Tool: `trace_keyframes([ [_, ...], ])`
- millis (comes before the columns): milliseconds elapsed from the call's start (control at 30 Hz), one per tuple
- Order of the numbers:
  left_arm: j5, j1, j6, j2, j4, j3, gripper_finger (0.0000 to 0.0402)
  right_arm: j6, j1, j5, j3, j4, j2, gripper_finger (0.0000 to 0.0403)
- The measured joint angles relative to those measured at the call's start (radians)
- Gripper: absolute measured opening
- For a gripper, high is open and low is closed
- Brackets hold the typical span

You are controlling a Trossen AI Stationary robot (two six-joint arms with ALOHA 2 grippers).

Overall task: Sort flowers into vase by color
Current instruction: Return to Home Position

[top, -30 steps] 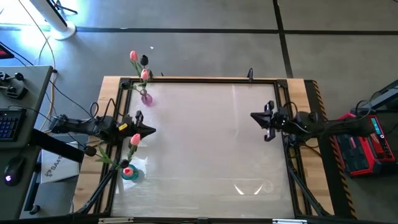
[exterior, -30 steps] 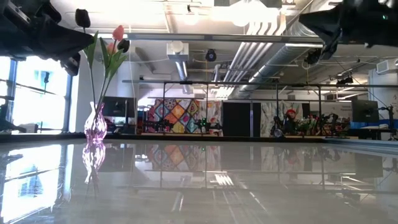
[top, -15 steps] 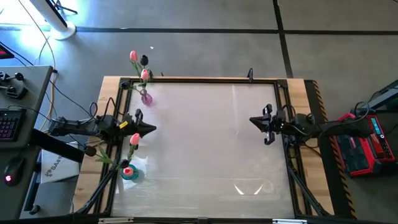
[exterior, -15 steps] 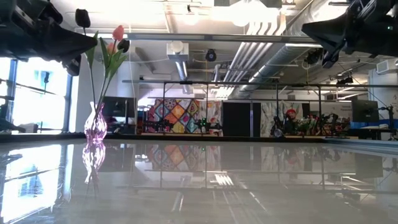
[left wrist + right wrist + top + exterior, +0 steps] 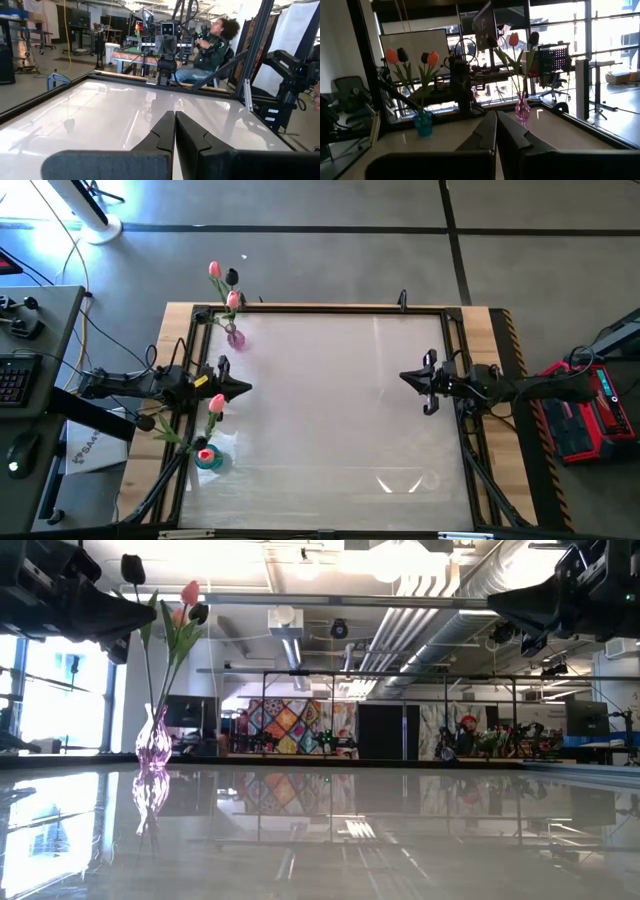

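Observation:
A purple glass vase stands at the table's far left corner with pink and dark flowers in it; the right wrist view shows the same vase. A blue vase stands at the near left, holding pink and dark flowers. My left gripper hovers shut at the table's left edge, between the two vases, and points level toward the right. My right gripper hovers shut at the right side and points toward the left. Both wrist views show empty, closed fingers.
A black frame and a wooden border run around the glossy tabletop. A person sits beyond the table's right edge. A red device lies off the right side, and a desk with a keyboard stands off the left.
My right gripper has sunk a little, staying shut and empty. The vases and flowers have not moved.

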Motion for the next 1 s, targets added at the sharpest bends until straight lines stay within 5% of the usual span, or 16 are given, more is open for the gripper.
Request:
trace_keyframes([
  [333, 0.002, 0.043, 0.003, 0.0, 0.002, 0.0, 0.0, -0.015, -0.006, 0.005, 0.0, -0.074, -0.016, 0.0],
  [733, 0.006, 0.066, -0.005, 0.0, 0.002, 0.0, 0.0, -0.017, -0.012, 0.023, -0.001, -0.305, -0.286, 0.0],
  [1000, 0.006, 0.066, -0.004, -0.008, 0.008, 0.0, 0.0, -0.02, -0.014, 0.041, 0.0, -0.333, -0.285, 0.0],
])
